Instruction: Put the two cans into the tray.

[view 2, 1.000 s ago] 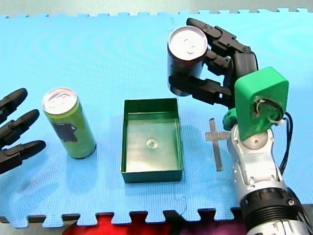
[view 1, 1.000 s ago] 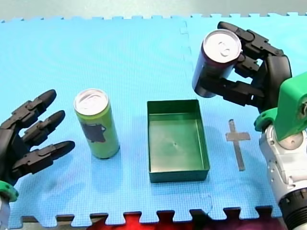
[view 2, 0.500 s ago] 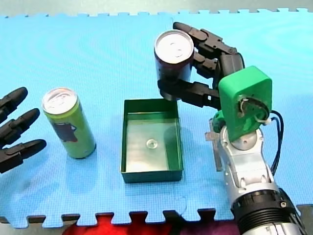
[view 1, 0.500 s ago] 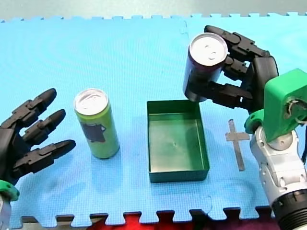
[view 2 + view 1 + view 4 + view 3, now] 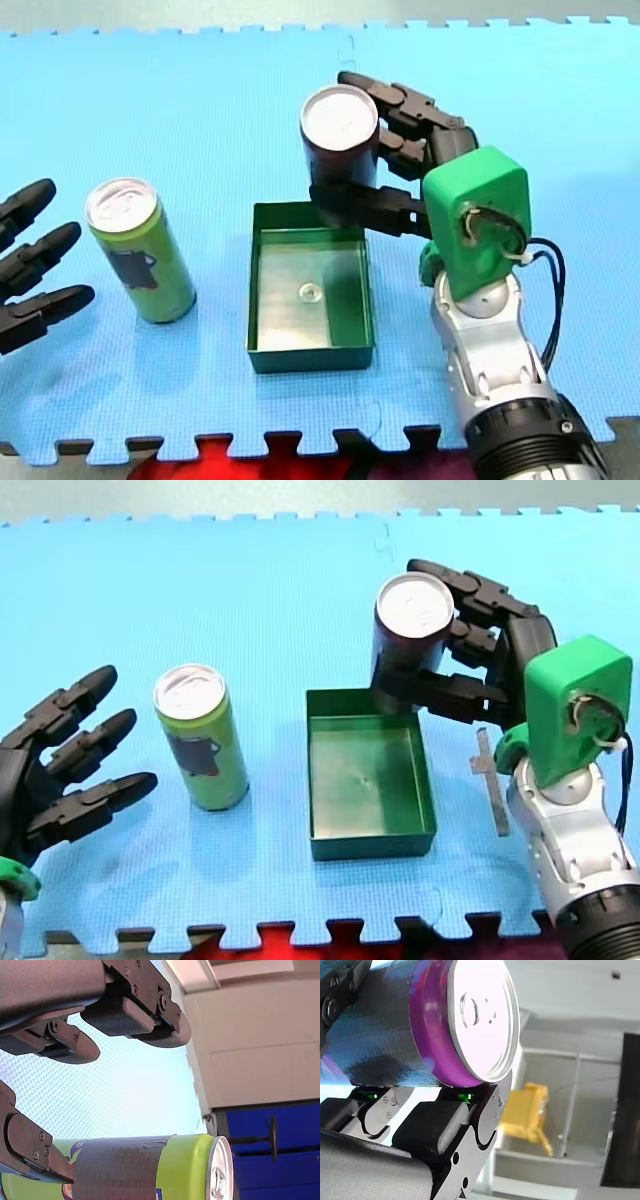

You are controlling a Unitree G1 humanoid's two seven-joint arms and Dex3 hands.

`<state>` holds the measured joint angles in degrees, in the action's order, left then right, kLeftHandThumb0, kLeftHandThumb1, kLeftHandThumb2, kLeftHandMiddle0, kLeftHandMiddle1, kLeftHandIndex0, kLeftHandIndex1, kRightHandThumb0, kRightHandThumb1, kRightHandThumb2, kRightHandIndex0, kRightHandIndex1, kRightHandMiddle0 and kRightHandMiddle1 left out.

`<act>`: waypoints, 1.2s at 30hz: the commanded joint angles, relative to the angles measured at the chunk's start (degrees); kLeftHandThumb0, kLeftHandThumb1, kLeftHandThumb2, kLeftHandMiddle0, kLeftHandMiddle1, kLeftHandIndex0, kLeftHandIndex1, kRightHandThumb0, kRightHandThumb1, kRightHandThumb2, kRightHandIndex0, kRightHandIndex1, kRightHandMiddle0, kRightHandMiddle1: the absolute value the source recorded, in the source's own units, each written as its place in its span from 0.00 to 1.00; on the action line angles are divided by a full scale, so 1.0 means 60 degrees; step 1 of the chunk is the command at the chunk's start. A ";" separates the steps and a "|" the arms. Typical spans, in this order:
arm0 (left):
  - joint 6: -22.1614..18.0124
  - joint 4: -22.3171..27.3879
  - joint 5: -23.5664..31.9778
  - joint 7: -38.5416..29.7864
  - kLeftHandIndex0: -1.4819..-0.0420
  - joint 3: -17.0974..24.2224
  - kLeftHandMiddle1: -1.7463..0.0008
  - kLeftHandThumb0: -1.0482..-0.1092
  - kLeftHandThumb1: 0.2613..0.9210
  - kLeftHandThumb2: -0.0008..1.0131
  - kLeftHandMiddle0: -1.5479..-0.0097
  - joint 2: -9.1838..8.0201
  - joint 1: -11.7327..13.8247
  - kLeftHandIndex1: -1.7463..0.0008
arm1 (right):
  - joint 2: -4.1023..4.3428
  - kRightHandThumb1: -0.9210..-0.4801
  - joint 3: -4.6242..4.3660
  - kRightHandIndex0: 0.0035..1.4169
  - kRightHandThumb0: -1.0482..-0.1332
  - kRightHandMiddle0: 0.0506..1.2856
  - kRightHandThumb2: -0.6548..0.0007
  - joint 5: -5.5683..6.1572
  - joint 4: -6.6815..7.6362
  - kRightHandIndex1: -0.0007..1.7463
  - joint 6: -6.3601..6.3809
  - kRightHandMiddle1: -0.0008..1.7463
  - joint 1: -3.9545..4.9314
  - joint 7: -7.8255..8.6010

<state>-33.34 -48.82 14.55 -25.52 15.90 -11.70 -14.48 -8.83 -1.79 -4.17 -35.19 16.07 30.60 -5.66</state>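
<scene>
My right hand (image 5: pixel 440 655) is shut on a dark purple can (image 5: pixel 405 630), held upright in the air over the far edge of the green tray (image 5: pixel 324 844). The first wrist view shows the same purple can (image 5: pixel 435 1025) lying across that hand's fingers (image 5: pixel 435 1127). A green can (image 5: pixel 202 738) stands upright on the blue mat, left of the tray. My left hand (image 5: pixel 60 770) sits at the left edge, a little left of the green can and apart from it. In the second wrist view the green can (image 5: pixel 150 1167) lies beside that hand's fingers (image 5: pixel 135 1015).
The blue foam mat (image 5: pixel 200 590) covers the table. A grey tape cross (image 5: pixel 492 780) is stuck to the mat right of the tray, partly behind my right forearm. The mat's jigsaw front edge (image 5: pixel 300 935) runs along the bottom.
My right hand has carried the purple can leftward and toward me, from beyond the tray's far right corner to over its far edge. The left hand and green can have not moved.
</scene>
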 commanded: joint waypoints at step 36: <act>0.0314 0.0764 0.0046 0.0201 0.66 -0.0037 1.00 0.36 0.53 0.00 0.65 0.0012 0.0482 1.00 | -0.0455 0.39 0.0040 0.95 0.68 0.93 1.00 0.0124 -0.1572 0.00 0.0436 0.00 0.0731 -0.0267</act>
<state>-31.56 -44.45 14.82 -24.45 15.62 -11.41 -11.69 -11.63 -1.64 -3.51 -44.68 17.80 34.36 -7.10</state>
